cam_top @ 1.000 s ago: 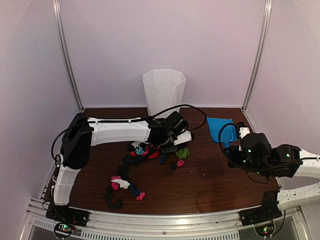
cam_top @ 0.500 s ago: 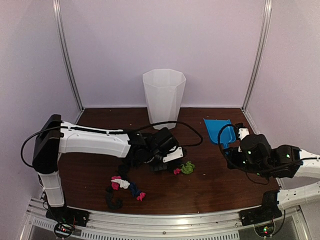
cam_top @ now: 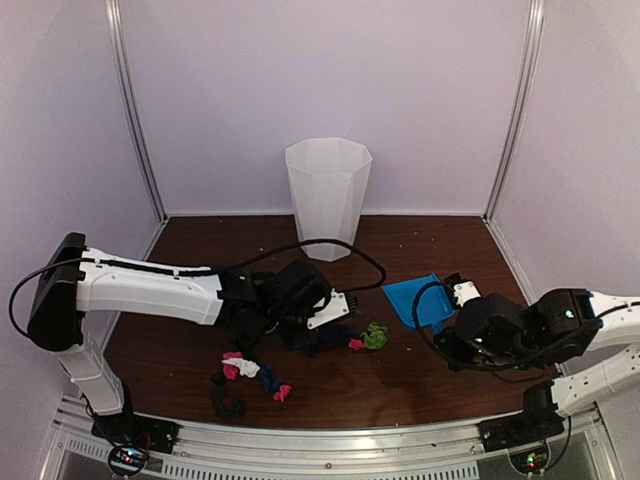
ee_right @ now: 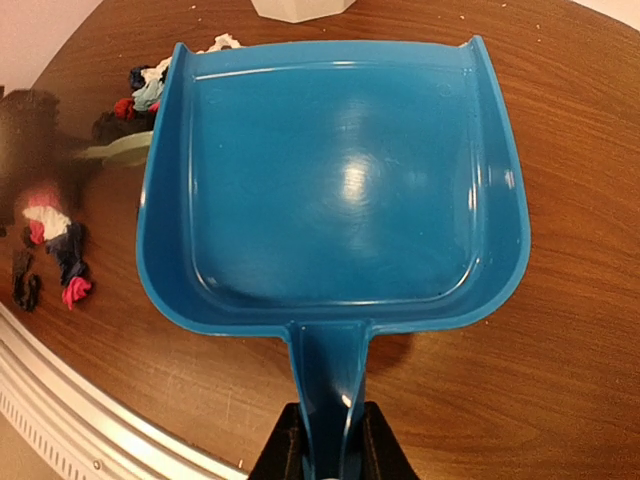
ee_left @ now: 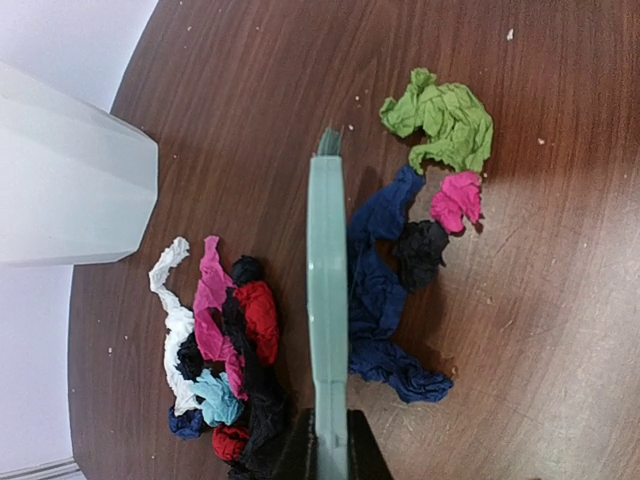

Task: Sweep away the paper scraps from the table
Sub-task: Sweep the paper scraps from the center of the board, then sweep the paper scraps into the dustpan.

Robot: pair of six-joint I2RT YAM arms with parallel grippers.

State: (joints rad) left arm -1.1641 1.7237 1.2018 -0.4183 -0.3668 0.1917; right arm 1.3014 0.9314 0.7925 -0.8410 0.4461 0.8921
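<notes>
Lying near the dustpan (ee_right: 330, 180), paper scraps (ee_left: 380, 300); bin (cam_top: 328, 195) interior unclear.

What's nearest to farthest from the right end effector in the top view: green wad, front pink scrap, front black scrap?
1. Green wad, just left of the right end effector.
2. Front pink scrap, farther left.
3. Front black scrap, farthest left.

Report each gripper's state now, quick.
Left gripper: closed on the handle of the mint-green hand brush.
Right gripper: closed on the handle of the blue dustpan.
</notes>
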